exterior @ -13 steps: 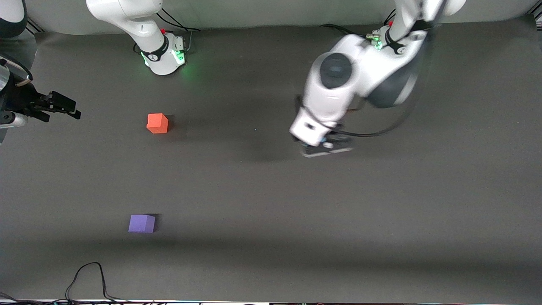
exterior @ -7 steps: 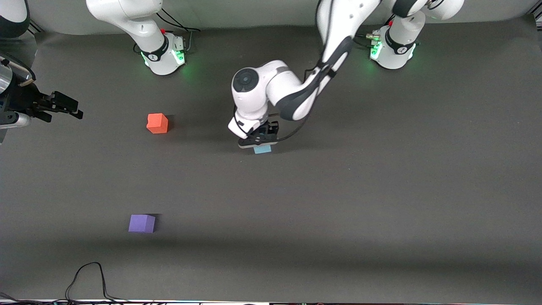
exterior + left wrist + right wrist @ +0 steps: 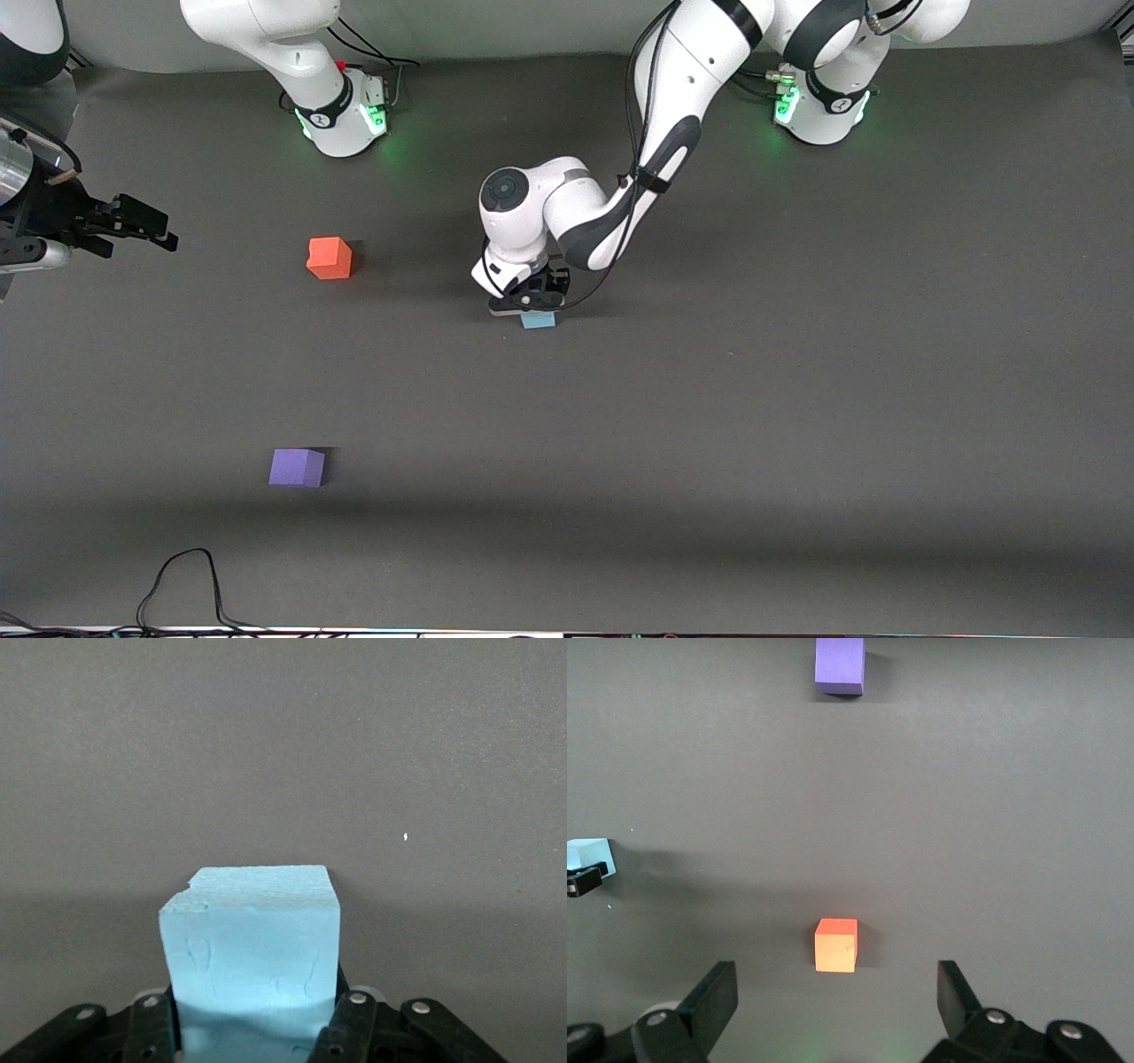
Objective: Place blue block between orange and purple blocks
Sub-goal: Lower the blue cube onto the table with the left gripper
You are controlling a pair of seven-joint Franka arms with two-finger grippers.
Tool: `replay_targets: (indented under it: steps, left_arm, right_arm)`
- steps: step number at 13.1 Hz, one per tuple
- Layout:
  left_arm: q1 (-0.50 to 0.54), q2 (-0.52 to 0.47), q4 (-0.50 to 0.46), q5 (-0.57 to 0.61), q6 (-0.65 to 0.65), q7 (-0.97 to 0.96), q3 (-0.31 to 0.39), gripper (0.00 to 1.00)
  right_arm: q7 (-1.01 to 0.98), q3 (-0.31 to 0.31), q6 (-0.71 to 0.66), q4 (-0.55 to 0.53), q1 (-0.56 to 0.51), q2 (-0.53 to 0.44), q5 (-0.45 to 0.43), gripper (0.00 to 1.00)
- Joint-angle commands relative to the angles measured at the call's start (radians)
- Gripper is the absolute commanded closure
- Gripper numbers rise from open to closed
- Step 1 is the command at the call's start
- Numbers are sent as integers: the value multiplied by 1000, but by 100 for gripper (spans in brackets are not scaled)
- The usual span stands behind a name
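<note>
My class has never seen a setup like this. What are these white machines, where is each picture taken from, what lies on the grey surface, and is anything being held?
The white machines are two robot arms, each ending in a two-finger gripper. The wide picture comes from a high camera facing them; the other two come from cameras on their wrists. On the table lie an orange block and, nearer the front camera, a purple block. The left gripper, near the table's middle, is shut on a blue block; whether the block touches the table is unclear. The right gripper waits open at its own end of the table, and its wrist camera looks down at the orange block.
</note>
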Motion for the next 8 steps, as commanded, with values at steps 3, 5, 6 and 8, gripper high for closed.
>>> replay_targets:
  steps: [3, 5, 6, 8]
  left_arm:
    - [-4, -14, 31, 21, -27, 3, 16, 0]
    - [45, -76, 29, 11, -53, 7, 7, 0]
    - [81, -108, 31, 0, -105, 24, -5, 0]
    - [184, -204, 22, -63, -160, 97, -37, 0]
  right_arm:
    - [-14, -12, 35, -24, 9, -14, 18, 0]
    - [-12, -5, 33, -24, 12, -6, 18, 0]
    - [-12, -5, 36, -24, 35, 0, 18, 0]
    - [27, -4, 59, -22, 89, 11, 19, 0]
